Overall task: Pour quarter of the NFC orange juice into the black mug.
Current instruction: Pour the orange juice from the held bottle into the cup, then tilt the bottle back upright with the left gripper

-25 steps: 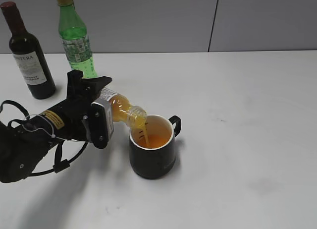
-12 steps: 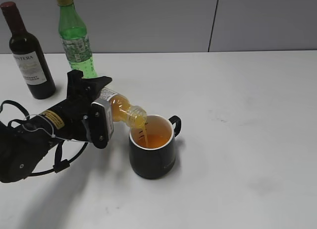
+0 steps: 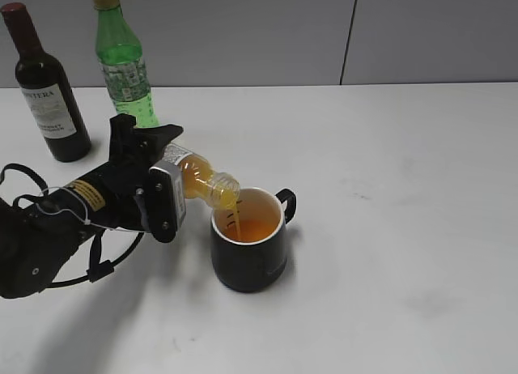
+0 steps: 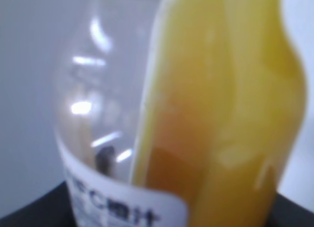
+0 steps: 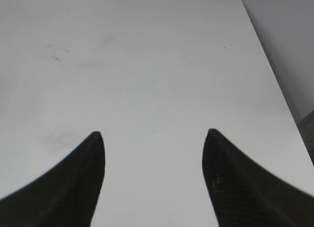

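My left gripper (image 3: 162,176) is shut on the NFC orange juice bottle (image 3: 198,180) and holds it tipped to the right, its open mouth over the rim of the black mug (image 3: 249,252). A thin stream of juice runs from the mouth into the mug, which holds orange liquid. The mug's handle points to the right. The bottle fills the left wrist view (image 4: 221,114), blurred, with its white label at the bottom. My right gripper (image 5: 152,136) is open and empty over bare table; it does not show in the exterior view.
A dark wine bottle (image 3: 44,87) and a taller green bottle (image 3: 121,58) stand at the back left, behind my left arm. The white table (image 3: 405,188) reaches a grey wall at the back. Its edge shows at the right of the right wrist view (image 5: 274,79).
The bottle and arm have held their pose. The stream of juice into the mug has thinned slightly.
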Motion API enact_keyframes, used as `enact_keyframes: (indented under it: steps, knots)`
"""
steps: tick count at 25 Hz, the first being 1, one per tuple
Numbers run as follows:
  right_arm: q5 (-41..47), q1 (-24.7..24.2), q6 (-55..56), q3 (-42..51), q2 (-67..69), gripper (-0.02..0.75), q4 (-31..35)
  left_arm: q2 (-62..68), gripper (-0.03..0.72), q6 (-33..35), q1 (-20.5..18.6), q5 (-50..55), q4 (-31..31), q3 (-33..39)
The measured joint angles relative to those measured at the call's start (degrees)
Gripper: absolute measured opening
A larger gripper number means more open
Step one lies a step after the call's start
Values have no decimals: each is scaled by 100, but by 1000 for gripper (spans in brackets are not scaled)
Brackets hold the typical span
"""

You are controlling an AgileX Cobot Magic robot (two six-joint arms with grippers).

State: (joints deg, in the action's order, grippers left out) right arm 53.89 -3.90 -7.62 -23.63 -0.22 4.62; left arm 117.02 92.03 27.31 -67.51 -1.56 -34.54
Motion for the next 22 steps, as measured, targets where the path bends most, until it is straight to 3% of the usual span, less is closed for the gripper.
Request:
enact_keyframes:
  steps: [14,22]
  knots:
    - [0,0,0,0,0,479,0,-78,469,-519,0,-28,0,0]
    - [0,0,0,0,0,479,0,-78,469,-1560,0,-28,15,0]
